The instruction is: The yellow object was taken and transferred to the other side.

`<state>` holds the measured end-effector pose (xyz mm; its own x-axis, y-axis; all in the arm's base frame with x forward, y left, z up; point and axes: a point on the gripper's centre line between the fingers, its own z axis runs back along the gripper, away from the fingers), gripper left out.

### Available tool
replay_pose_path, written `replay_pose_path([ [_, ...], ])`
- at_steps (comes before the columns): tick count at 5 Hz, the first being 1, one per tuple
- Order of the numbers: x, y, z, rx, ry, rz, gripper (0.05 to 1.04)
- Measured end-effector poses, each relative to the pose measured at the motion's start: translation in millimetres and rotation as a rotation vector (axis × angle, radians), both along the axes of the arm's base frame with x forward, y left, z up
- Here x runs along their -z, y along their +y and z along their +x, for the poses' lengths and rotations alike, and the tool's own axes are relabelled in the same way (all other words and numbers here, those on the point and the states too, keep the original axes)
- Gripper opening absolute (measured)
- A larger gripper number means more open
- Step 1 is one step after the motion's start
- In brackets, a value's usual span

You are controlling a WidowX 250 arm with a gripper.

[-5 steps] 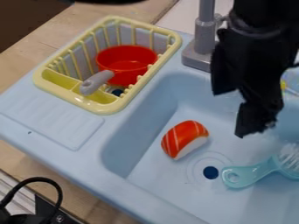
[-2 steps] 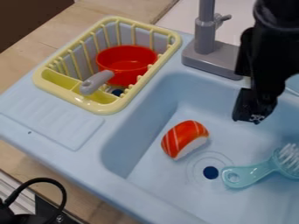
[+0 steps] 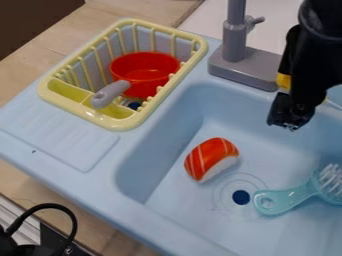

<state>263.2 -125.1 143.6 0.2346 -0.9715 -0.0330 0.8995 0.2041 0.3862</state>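
- Yellow, smooth-faced small object (image 3: 284, 81), apparently plastic: in the camera view, just beside the grey faucet base (image 3: 244, 68), partly hidden by the black robot arm (image 3: 317, 60).
- Black two-finger gripper (image 3: 287, 121): hangs over the back part of the light-blue plastic sink (image 3: 157, 155). Apart, together or clamped on the yellow object: cannot tell. Contact between them also unclear.
- Handling, my guess: light and stiff, little risk of crushing. Smooth face might slip or swivel under an off-centre pinch.
- Hold: best across two opposite sides, near mid-length, square to the faces. Most of the outline is hidden, so balance point uncertain.
- Carry: lift well above the sink rim; keep off the faucet base. Orange-and-white toy sushi piece (image 3: 211, 159) and turquoise plastic brush (image 3: 294, 195) lie in the basin; a low swing could knock either.
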Motion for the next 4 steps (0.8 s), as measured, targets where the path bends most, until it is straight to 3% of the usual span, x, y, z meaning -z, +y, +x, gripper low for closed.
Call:
replay_pose_path([
  [1, -5.1, -4, 10, 0.016, -0.022, 0.005, 0.993],
  [2, 7.7, -4, 24, 0.021, -0.004, 0.039, 0.993],
  [4, 10.1, -6, 36, 0.034, -0.071, 0.073, 0.993],
])
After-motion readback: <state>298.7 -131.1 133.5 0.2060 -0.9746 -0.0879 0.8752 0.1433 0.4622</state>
